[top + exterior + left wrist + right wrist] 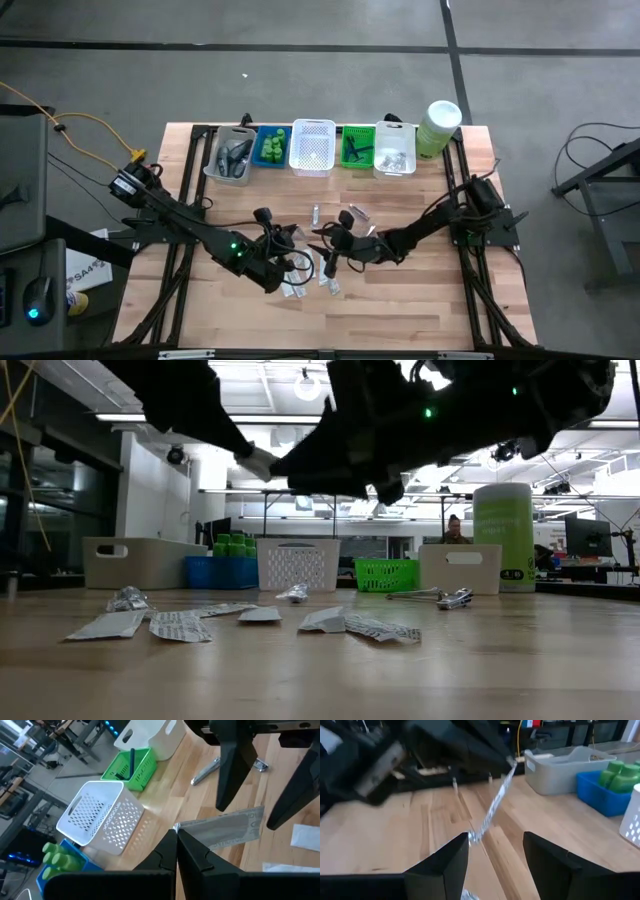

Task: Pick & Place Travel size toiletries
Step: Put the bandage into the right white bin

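Note:
A flat silvery sachet [225, 827] hangs above the table's middle, and my left gripper [176, 834] is shut on it. My right gripper [495, 840] is open. It faces the left one, and its two dark fingers [232, 770] stand on either side of the sachet's free end. In the right wrist view the sachet [492, 810] shows edge-on, slanting down from the left gripper toward my right fingers. Several more sachets [180, 625] lie flat on the wood below. Green bottles [272, 147] stand in the blue basket. My left gripper pinches one short end of the sachet [182, 826] between its two fingers. It comes from the table's left, slanting slightly down. The sachet sticks out beyond the fingertips, lifted clear of the table. My right gripper: the sachet's free end [472, 836] lies close to one fingertip; whether they touch I cannot tell.
A row of baskets stands along the far edge: grey [232, 155], blue, white [312, 147], green [357, 148] and white [395, 150]. A pale-green canister [438, 128] is at the far right. A razor [440, 598] lies behind the arms. A person [455, 528] sits in the room beyond.

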`<state>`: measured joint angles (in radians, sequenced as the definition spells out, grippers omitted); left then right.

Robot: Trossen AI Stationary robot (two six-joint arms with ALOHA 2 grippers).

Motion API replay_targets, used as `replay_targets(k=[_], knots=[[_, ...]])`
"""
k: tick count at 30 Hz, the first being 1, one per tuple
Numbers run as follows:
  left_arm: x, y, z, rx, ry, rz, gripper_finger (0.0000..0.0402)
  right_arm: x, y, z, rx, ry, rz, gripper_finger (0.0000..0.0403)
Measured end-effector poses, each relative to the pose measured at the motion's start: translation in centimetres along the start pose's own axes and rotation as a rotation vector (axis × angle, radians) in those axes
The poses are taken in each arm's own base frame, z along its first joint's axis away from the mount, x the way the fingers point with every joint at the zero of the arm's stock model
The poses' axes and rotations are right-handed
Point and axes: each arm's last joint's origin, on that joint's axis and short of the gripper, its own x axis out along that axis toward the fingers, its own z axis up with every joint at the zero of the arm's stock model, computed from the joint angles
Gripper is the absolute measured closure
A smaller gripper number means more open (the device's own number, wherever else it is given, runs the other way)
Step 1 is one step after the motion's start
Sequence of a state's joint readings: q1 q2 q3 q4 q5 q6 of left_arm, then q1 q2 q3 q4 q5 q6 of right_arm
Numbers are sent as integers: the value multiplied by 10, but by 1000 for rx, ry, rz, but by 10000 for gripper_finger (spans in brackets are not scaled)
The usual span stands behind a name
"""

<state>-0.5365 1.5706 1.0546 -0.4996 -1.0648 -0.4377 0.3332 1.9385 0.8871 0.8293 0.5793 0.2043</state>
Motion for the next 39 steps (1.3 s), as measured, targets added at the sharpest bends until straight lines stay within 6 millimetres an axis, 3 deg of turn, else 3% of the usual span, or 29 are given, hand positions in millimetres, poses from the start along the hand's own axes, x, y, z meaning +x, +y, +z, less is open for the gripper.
replay_targets(k=[18,21,28,33,39], knots=[[0,-3,7,-18,-46,-7,401,5,-7,9,25,-62,25,230],[0,-3,8,-14,-50,-9,401,5,-6,9,32,-59,41,262],[0,-4,7,-10,-27,-66,398,5,-6,9,30,-55,60,391],[0,-5,6,0,-15,-91,356,5,-6,7,54,-35,65,400],[-4,1,9,9,-24,-79,251,7,-11,6,62,-6,37,401]])
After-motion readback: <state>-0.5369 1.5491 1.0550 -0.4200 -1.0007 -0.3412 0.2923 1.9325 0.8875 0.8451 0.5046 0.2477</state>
